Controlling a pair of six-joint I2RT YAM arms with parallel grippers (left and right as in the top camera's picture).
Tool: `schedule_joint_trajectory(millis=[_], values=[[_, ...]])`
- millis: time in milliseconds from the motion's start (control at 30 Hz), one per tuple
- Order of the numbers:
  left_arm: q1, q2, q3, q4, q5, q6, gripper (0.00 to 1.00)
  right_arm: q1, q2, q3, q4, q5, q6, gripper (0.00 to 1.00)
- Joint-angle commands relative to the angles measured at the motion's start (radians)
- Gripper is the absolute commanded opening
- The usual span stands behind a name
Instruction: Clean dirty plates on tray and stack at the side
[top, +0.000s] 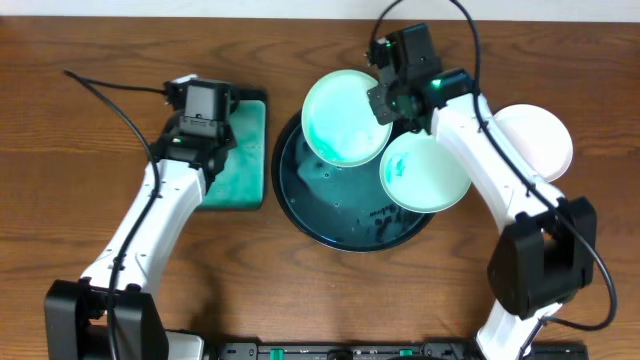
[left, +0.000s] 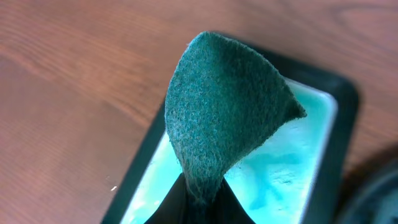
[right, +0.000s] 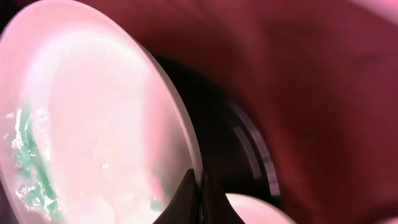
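Note:
The round black tray (top: 300, 205) sits mid-table with a wet teal floor. My right gripper (top: 383, 102) is shut on the rim of a teal-smeared plate (top: 343, 115) and holds it tilted over the tray's back edge; the right wrist view shows this plate (right: 93, 137) pinched at its edge by my fingers (right: 200, 193). A second smeared plate (top: 425, 172) lies on the tray's right side. A clean white plate (top: 535, 140) rests on the bare wood at the right. My left gripper (top: 205, 135) is shut on a green scrub pad (left: 224, 118) above the small rectangular tray (left: 298, 155).
The small rectangular black-edged teal tray (top: 245, 160) sits left of the round tray. Black cables (top: 110, 90) run along both arms. The arm bases stand at the front edge.

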Motion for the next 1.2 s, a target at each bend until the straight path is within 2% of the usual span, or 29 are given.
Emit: schedule_joint_trajectory(millis=[0, 267, 533, 733, 1167], values=[[0.026, 0.007, 0.001, -0.019, -0.019, -0.018, 0.07, 0.064, -0.029, 0.007, 0.021, 0.241, -0.140, 0.01], [0.035, 0.007, -0.009, -0.031, -0.020, -0.018, 0.07, 0.216, -0.035, 0.007, 0.107, 0.620, -0.395, 0.01], [0.035, 0.007, -0.009, -0.032, -0.020, -0.018, 0.07, 0.317, -0.035, 0.007, 0.200, 0.861, -0.556, 0.01], [0.035, 0.007, -0.009, -0.033, -0.020, -0.018, 0.07, 0.346, -0.035, 0.007, 0.238, 0.969, -0.663, 0.01], [0.035, 0.007, -0.009, -0.033, -0.020, -0.018, 0.07, 0.348, -0.035, 0.007, 0.266, 1.036, -0.816, 0.01]])
